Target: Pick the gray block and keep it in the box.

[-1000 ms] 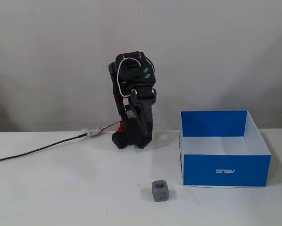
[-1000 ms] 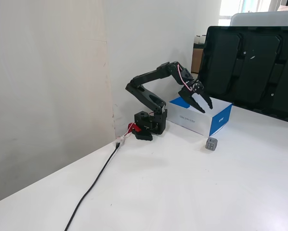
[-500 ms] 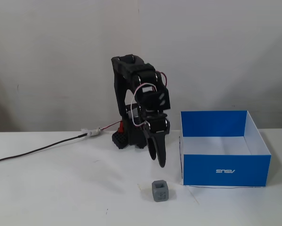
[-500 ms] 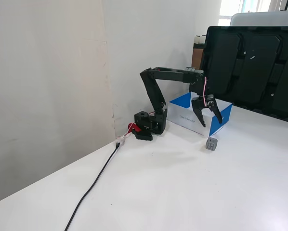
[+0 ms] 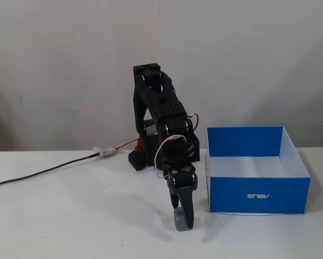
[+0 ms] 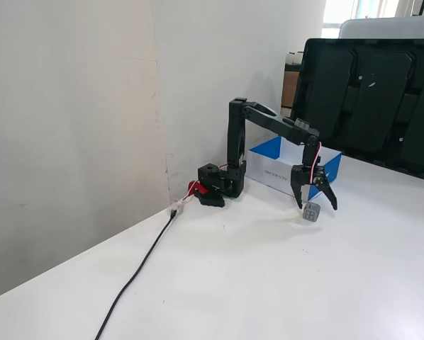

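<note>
The gray block (image 6: pixel 311 212) is a small cube on the white table, just in front of the box. My gripper (image 6: pixel 315 205) hangs over it, open, with one finger on each side of the cube and the tips close to its top. Seen from the front, the gripper (image 5: pixel 183 220) points straight down and hides the right part of the block (image 5: pixel 177 220). The box (image 5: pixel 257 195) has blue walls and a white floor; it stands to the right of the gripper in this view. From the side, the box (image 6: pixel 279 177) lies behind the gripper. Nothing is in the box.
The arm's base (image 5: pixel 142 157) stands at the back by the wall, with a black cable (image 5: pixel 42 172) running off to the left. A large black molded panel stands behind the box in the side fixed view.
The arm has stretched forward and dropped, carrying the gripper, which opened on the way, from above the table beside the box down over the gray block. Block and box have not moved.
</note>
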Robot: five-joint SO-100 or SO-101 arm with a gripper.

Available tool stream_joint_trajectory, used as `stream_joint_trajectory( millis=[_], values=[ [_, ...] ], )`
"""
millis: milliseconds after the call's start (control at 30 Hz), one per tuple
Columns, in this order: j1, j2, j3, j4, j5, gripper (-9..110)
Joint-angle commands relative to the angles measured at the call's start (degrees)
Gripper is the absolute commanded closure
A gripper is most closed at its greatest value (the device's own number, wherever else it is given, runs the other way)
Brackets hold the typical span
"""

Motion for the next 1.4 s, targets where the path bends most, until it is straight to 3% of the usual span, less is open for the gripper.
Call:
stream_joint_trajectory(
  millis=[0,200,367,500,667,1000,1200,1367],
  values=[
    [-0.7,0.5,-4.1,-0.9,-0.4,65],
    [-0.6,-2.6,-4.0,-2.5,-0.6,73],
    [0.2,-3.3,-4.4,-3.2,-0.8,101],
    [0.8,-3.7,-5.6,-2.6,-0.8,101],
    [3.4,0.8,-12.4,6.6,-0.7,101],
    [3.3,21.9,-18.5,20.0,0.3,101],
    [-1.1,32.2,-20.2,24.0,-0.4,101],
    [-10.6,38.8,-20.0,24.2,-0.6,101]
  ],
)
